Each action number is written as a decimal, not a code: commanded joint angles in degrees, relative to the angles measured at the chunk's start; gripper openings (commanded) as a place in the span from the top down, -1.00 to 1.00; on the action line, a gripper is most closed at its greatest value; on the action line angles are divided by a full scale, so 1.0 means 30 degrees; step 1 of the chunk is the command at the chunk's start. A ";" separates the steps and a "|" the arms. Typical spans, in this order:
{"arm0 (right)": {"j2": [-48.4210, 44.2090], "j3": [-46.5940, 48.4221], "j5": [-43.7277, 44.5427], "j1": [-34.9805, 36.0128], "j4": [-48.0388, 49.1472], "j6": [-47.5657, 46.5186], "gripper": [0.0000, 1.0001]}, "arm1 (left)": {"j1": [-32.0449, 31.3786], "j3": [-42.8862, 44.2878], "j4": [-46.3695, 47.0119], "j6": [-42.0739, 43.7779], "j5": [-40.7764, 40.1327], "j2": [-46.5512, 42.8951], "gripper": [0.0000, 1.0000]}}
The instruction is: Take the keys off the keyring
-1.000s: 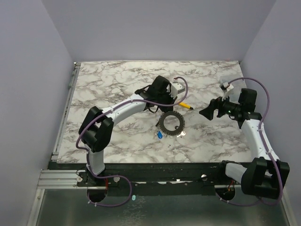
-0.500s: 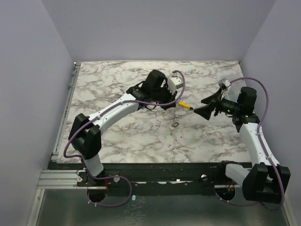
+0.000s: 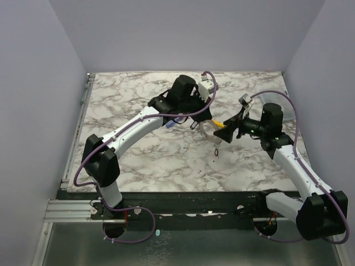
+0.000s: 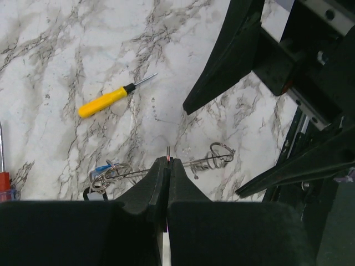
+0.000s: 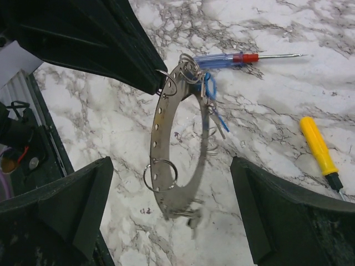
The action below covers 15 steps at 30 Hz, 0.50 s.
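Observation:
My left gripper [image 3: 201,122] is shut on the rim of the keyring [image 3: 209,134] and holds it hanging above the table. In the left wrist view the shut gripper [image 4: 168,162] pinches the keyring [image 4: 194,162], seen edge-on. In the right wrist view the keyring [image 5: 161,124] is a flat grey perforated loop with small split rings. Keys [image 5: 209,88] with blue heads hang at its upper end, and they also show in the left wrist view [image 4: 102,168]. My right gripper [image 5: 175,208] is open, its fingers either side of the loop's lower end, not touching. It also shows in the top view [image 3: 224,133].
A yellow-handled screwdriver [image 5: 319,147] lies on the marble table [image 3: 138,155], also visible in the left wrist view [image 4: 108,101]. A red-and-blue screwdriver [image 5: 233,58] lies beyond the ring. The two grippers are close together over the table's middle.
The left gripper has lifted the keyring off the table and holds it hanging. The right gripper has moved left and closer, up to the ring.

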 commanded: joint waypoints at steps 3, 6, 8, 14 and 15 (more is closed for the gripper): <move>0.1231 0.0573 0.4328 0.1444 0.0841 -0.0074 -0.90 | -0.0159 0.1172 0.0691 -0.1757 -0.0074 0.0642 1.00; 0.2027 0.0798 0.5377 0.1703 0.1397 -0.0712 -0.76 | -0.0167 0.1357 0.0692 -0.1884 0.0071 0.0718 1.00; 0.2336 0.0707 0.5491 0.1767 0.1968 -0.0895 -0.67 | -0.0146 0.1502 0.0704 -0.1995 0.0146 0.0747 1.00; 0.2795 0.0745 0.4373 0.2106 0.2331 -0.1442 -0.31 | -0.0115 0.1643 0.0710 -0.2133 0.0430 0.0743 1.00; 0.2840 0.0817 0.4106 0.2131 0.2166 -0.1493 -0.29 | -0.0085 0.1643 0.0704 -0.2157 0.0437 0.0723 1.00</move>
